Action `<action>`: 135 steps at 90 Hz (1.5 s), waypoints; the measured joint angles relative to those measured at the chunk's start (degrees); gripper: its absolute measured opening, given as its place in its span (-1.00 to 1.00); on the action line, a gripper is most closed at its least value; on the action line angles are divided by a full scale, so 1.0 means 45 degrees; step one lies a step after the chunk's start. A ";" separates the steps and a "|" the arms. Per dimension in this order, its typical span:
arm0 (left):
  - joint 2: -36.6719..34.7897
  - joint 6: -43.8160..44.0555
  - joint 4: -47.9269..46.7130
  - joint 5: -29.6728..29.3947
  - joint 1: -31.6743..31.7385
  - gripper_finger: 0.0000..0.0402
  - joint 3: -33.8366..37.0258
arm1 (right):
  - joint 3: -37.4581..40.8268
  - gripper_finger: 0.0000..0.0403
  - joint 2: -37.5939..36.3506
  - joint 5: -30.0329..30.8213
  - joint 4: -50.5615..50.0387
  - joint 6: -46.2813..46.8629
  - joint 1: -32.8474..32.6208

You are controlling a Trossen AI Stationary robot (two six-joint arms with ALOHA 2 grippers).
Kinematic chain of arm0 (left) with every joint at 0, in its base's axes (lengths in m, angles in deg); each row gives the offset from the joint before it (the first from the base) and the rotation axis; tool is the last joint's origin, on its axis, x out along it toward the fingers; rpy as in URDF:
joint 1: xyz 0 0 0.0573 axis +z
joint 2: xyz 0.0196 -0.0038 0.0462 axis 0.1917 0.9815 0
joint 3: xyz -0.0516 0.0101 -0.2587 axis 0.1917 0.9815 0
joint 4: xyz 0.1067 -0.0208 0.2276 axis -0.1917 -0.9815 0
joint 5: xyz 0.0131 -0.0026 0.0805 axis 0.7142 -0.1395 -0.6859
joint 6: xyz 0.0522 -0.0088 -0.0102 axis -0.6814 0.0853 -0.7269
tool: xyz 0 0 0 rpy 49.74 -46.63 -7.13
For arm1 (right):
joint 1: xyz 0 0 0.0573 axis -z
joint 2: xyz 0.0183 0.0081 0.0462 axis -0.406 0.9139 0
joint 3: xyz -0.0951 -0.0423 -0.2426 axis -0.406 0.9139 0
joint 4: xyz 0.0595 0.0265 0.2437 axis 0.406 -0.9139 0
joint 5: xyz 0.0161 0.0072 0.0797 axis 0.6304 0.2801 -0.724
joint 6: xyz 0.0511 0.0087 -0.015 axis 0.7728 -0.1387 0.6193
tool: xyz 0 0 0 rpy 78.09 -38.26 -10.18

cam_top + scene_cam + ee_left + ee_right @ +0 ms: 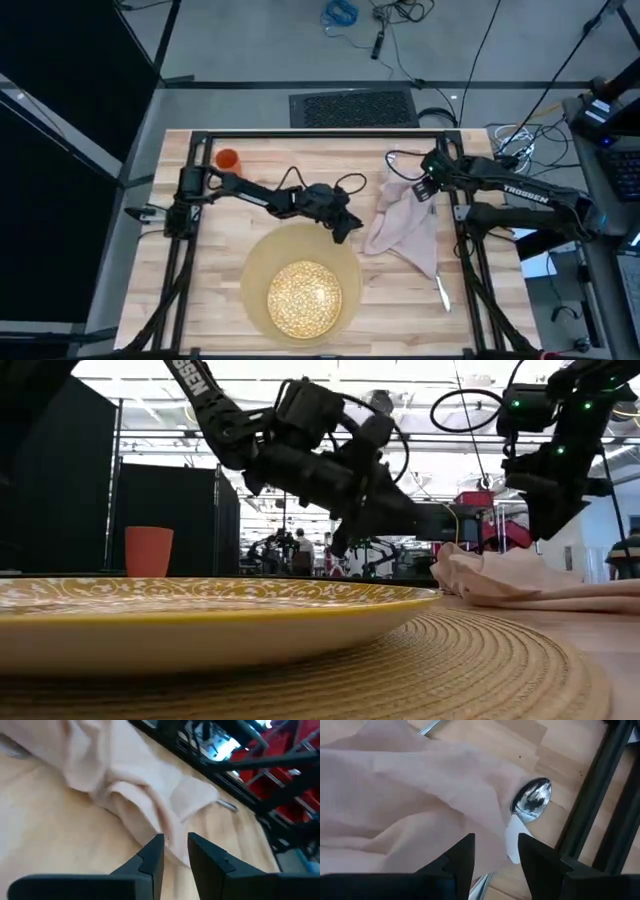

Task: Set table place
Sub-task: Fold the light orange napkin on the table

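Note:
The pinkish napkin lies crumpled on the table, right of centre. A steel spoon has its bowl showing at the napkin's edge, and its handle is hidden under the cloth. The gold-speckled plate rests on the round tan mat at the near middle. The orange cup stands at the far left. My left gripper hangs open above the table by the napkin's left edge. My right gripper is open over the napkin's far right part.
A steel piece of cutlery lies on the planks near the napkin's near right corner. Another steel handle pokes out past the cloth. The black rail frame borders the table. Bare planks lie to the left of the mat.

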 joint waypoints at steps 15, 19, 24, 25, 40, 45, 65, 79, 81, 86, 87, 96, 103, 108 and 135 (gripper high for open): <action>0.0015 0.0244 -0.0344 -0.0680 -0.0378 -0.65 -0.0019 | 0.0000 -0.32 -0.0002 0.0005 0.0057 -0.0048 0.0005; 0.0015 0.0250 -0.0451 -0.0950 -0.0435 -0.65 -0.0019 | 0.0000 -0.32 0.0000 0.0000 0.0112 -0.0051 0.0002; 0.0015 0.0254 -0.0574 -0.1185 -0.0444 -0.65 -0.0019 | 0.0000 -0.32 -0.0002 0.0002 0.0185 -0.0049 0.0005; 0.0015 0.0256 -0.0581 -0.1215 -0.0446 -0.65 -0.0019 | 0.0000 -0.32 -0.0001 0.0000 0.0206 -0.0048 0.0005; 0.0096 0.0784 -0.0566 -0.1360 -0.0504 -0.65 -0.0019 | 0.0000 -0.32 0.0003 -0.0040 0.0763 -0.0053 0.0000; 0.0245 0.0938 -0.0435 -0.1360 -0.0538 -0.65 -0.0033 | 0.0000 -0.32 0.0003 -0.0049 0.0891 -0.0067 0.0000; 0.0734 0.1247 -0.0637 -0.1365 -0.0741 -0.65 -0.0362 | 0.0000 -0.32 0.0003 -0.0052 0.1100 -0.0131 0.0000; 0.1357 0.1247 -0.1140 -0.1307 -0.0931 -0.65 -0.1435 | 0.0000 -0.32 0.0003 -0.0053 0.1149 -0.0169 0.0000; 0.1448 0.1244 -0.1233 -0.1291 -0.0945 -0.65 -0.1599 | 0.0000 -0.32 0.0003 -0.0053 0.1145 -0.0205 0.0000; 0.1725 0.1237 -0.1328 -0.1226 -0.0971 -0.65 -0.1967 | 0.0000 -0.32 0.0003 -0.0058 0.1128 -0.0252 -0.0005; 0.1764 0.1237 -0.1353 -0.1214 -0.0973 -0.65 -0.2018 | 0.0000 -0.32 0.0001 -0.0058 0.1122 -0.0252 -0.0003; 0.1975 0.1242 -0.1448 -0.1152 -0.0954 -0.65 -0.2352 | 0.0000 -0.32 -0.0002 -0.0054 0.1111 -0.0313 -0.0005; 0.2052 0.1237 -0.1638 -0.1146 -0.0953 -0.65 -0.2502 | 0.0000 -0.32 -0.0002 -0.0068 0.1096 -0.0422 -0.0005; 0.2102 0.1236 -0.1835 -0.1156 -0.0954 -0.65 -0.2555 | 0.0000 -0.32 -0.0002 -0.0081 0.1093 -0.0435 -0.0005; 0.2118 0.1222 -0.2664 -0.1656 -0.0867 -0.65 -0.2628 | 0.0000 -0.32 -0.0007 -0.0097 0.1009 -0.0442 -0.0003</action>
